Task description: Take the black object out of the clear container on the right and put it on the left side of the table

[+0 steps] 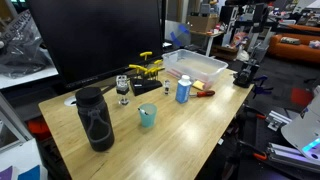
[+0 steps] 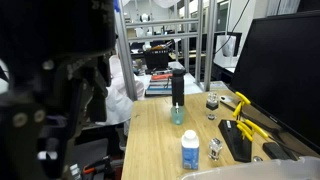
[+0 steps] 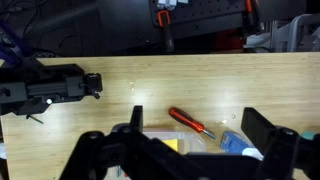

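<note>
The clear container (image 1: 195, 66) stands at the right end of the table (image 1: 170, 130); its rim also shows in an exterior view (image 2: 250, 174). In the wrist view my gripper (image 3: 198, 125) is open and empty, with both fingers spread wide above the container's near corner (image 3: 160, 140). A yellow item (image 3: 170, 146) lies inside that corner. The black object cannot be made out for certain in any view. The gripper fills the left side of the second exterior view.
A red screwdriver (image 3: 190, 122) and a white-capped bottle (image 1: 183, 90) lie beside the container. A teal cup (image 1: 147, 116), a tall black lattice bottle (image 1: 95, 118), yellow T-handle hex keys (image 1: 147, 68) and a flat black square piece (image 1: 147, 87) stand further left. A black monitor (image 1: 100, 40) rises behind.
</note>
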